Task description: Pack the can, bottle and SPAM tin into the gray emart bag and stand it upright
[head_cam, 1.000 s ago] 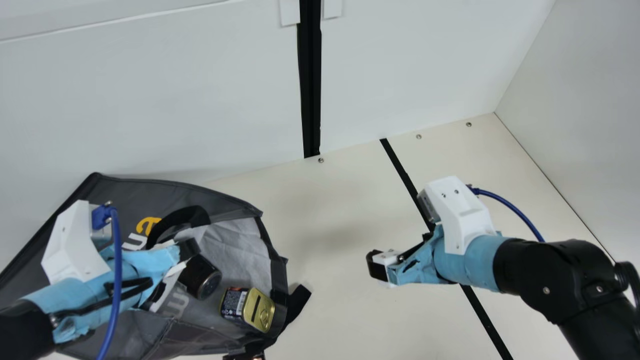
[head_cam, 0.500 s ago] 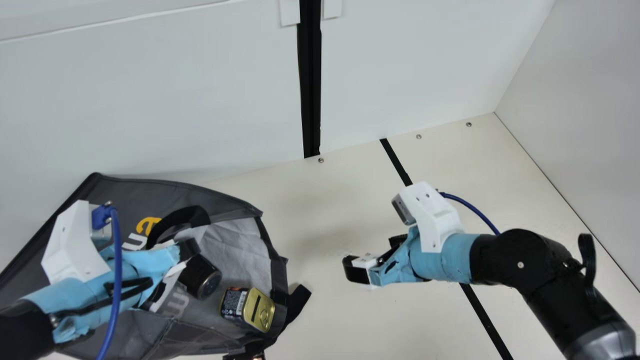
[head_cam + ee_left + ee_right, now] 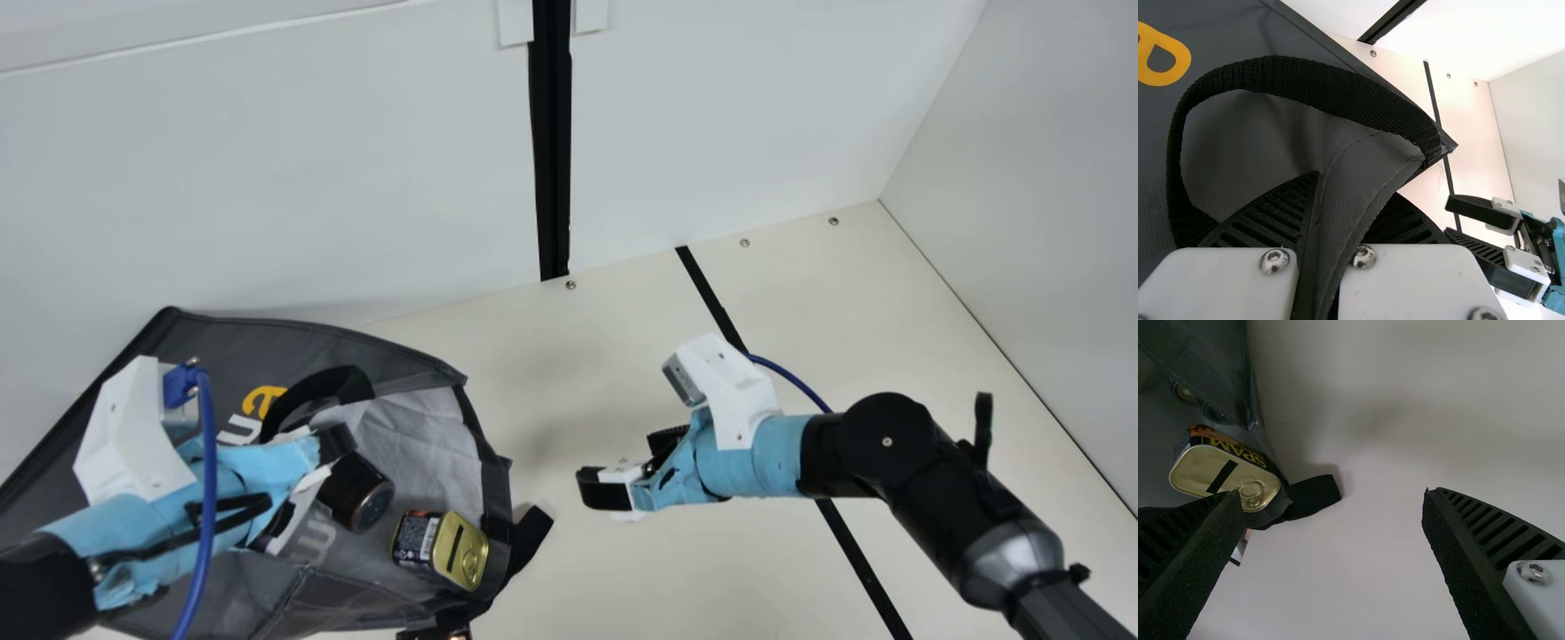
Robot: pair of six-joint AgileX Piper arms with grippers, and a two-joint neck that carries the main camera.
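The gray emart bag [image 3: 293, 342] lies on its side, mouth toward the right. My left gripper [image 3: 335, 442] is at its upper opening edge; in the left wrist view this gripper [image 3: 1351, 190] is shut on a fold of gray fabric, beside a black strap handle [image 3: 1298, 77]. Just inside the mouth lie a dark cylinder [image 3: 357, 493], partly behind that gripper, and the SPAM tin [image 3: 458, 551], gold end outward. My right gripper [image 3: 615, 457] hangs right of the mouth; in the right wrist view this gripper [image 3: 1331, 497] is open with nothing between its fingers. The tin [image 3: 1225, 477] shows near one finger.
Another strap [image 3: 531, 538] sticks out from the bag's mouth onto the cream table [image 3: 569, 587]. A small reddish, dark object [image 3: 436, 634] is cut off by the main view's bottom edge, beside the bag. White walls [image 3: 729, 116] stand behind and at the right.
My right gripper has moved left across the table, closer to the bag's mouth, staying open. The left arm, the bag and the things in it have kept still.
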